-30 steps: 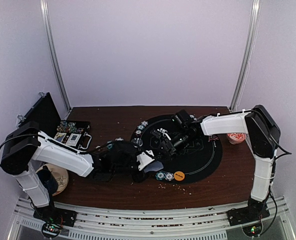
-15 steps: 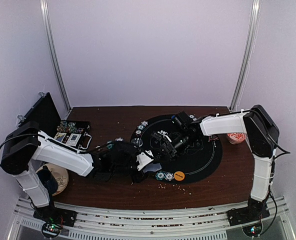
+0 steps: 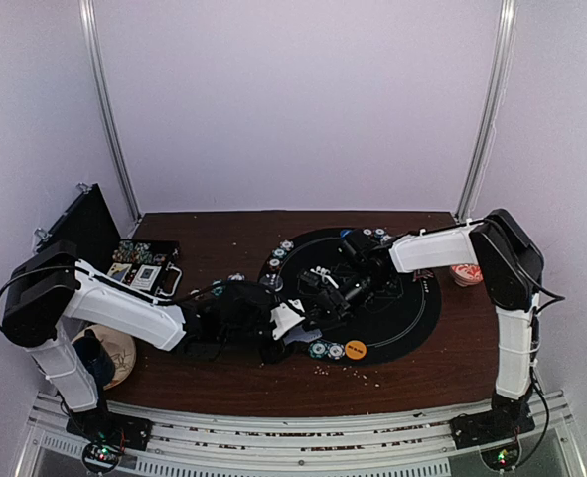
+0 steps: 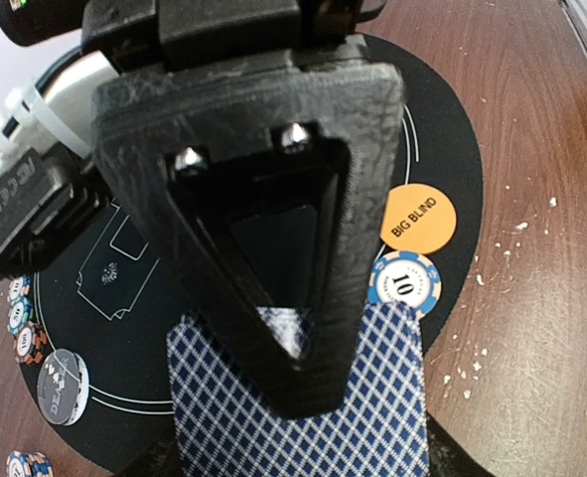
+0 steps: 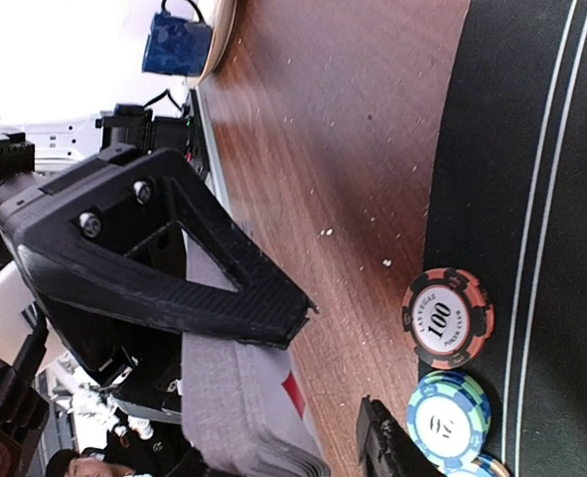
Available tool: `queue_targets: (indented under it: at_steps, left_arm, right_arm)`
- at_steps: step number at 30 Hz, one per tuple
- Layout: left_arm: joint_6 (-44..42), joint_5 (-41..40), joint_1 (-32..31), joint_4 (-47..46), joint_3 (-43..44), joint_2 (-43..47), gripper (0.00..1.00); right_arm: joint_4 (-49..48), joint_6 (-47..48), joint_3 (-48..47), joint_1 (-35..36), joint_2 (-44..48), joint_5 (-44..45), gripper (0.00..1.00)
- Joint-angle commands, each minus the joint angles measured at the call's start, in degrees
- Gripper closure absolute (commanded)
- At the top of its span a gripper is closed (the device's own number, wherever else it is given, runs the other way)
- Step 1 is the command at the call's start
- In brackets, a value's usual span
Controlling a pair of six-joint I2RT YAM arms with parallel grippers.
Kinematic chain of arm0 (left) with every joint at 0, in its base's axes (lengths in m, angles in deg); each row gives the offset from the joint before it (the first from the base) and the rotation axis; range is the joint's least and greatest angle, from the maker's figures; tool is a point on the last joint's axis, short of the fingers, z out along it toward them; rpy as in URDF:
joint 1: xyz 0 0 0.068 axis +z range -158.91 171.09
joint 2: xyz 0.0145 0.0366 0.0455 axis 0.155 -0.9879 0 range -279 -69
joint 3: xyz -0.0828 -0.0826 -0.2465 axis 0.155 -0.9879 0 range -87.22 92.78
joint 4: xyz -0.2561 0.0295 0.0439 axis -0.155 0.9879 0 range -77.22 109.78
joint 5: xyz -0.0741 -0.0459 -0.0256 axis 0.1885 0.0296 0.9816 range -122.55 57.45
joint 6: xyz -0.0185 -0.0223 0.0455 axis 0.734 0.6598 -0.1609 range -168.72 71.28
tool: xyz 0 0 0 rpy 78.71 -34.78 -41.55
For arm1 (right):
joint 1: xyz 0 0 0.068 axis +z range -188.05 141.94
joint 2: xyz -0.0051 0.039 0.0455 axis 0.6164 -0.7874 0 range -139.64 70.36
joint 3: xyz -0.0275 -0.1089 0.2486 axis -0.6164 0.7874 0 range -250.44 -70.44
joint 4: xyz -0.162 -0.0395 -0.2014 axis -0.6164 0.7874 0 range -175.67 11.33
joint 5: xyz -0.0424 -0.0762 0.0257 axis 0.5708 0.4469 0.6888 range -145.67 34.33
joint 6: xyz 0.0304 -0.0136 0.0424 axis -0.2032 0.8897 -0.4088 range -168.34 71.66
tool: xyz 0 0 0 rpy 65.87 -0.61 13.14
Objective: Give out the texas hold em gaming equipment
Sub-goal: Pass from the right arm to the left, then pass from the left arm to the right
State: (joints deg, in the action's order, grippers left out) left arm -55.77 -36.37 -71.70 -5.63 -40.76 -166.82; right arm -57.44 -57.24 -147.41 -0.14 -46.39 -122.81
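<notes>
- Left gripper: pinching playing cards over the mat's near-left edge.
- Right gripper: jaws pressed on the same cards.
- Orange disc, chips: mat's near edge.

A robot lab cell: plain white walls, aluminium posts at eleven and one o'clock, slotted rail at six.

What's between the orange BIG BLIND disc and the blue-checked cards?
A blue-striped 10 chip, just below the orange disc, by the cards; left wrist view.
</notes>
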Motion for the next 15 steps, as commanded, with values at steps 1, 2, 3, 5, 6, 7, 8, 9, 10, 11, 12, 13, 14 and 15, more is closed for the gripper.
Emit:
queue_targets:
  at_steps: [1, 2, 3, 5, 6, 7, 8, 9, 10, 11, 12, 13, 14, 15]
  left_arm:
    - [0.3, 0.5, 0.3, -3.8, 0.0, 1.5, 0.94]
    - [0.3, 0.5, 0.3, -3.9, 0.0, 1.6, 0.94]
    - [0.3, 0.4, 0.3, -3.9, -0.1, 1.7, 0.94]
    - [0.2, 0.4, 0.3, -3.8, -0.1, 1.7, 0.94]
    - [0.0, 0.4, 0.3, -3.9, -0.1, 1.7, 0.94]
    - [0.0, 0.4, 0.3, -3.8, -0.2, 1.6, 0.94]
    - [0.0, 0.5, 0.3, -3.8, -0.1, 1.5, 0.94]
    - [-0.1, 0.8, 0.3, -3.7, 0.0, 1.4, 0.94]
    - [-0.1, 0.9, 0.3, -3.5, 0.1, 1.3, 0.94]
    - [-0.1, 1.0, 0.3, -3.5, 0.2, 1.2, 0.92]
    - [-0.1, 1.0, 0.3, -3.3, 0.3, 1.1, 0.90]
    - [-0.2, 1.1, 0.3, -3.1, 0.4, 0.9, 0.88]
    - [-0.2, 1.1, 0.3, -2.8, 0.6, 0.7, 0.83]
    - [-0.4, 1.3, 0.3, -2.5, 0.8, 0.5, 0.76]
  right_arm:
    - [4.4, 3.4, -2.8, 0.7, -2.1, -3.8, 0.63]
    - [5.1, 4.0, -3.1, 0.8, -2.4, -4.3, 0.63]
    - [5.6, 4.5, -3.3, 0.9, -2.6, -4.9, 0.64]
    - [5.9, 4.7, -3.4, 1.2, -2.7, -5.7, 0.66]
    - [5.9, 4.7, -3.5, 1.1, -2.8, -6.0, 0.67]
    - [5.9, 4.8, -3.5, 1.1, -2.7, -6.4, 0.69]
    - [5.9, 4.8, -3.6, 1.1, -2.7, -6.5, 0.71]
    - [5.8, 4.5, -3.4, 1.2, -2.8, -6.7, 0.73]
    - [5.6, 4.4, -3.4, 1.1, -2.8, -7.0, 0.76]
    - [5.6, 4.3, -3.4, 1.1, -2.9, -7.3, 0.79]
    - [5.7, 4.3, -3.3, 1.1, -3.0, -7.4, 0.84]
    - [5.7, 4.3, -3.3, 1.1, -3.0, -7.6, 0.88]
    - [5.8, 4.2, -3.3, 1.1, -3.1, -7.8, 0.92]
    - [5.7, 4.0, -3.2, 1.2, -3.1, -7.9, 0.99]
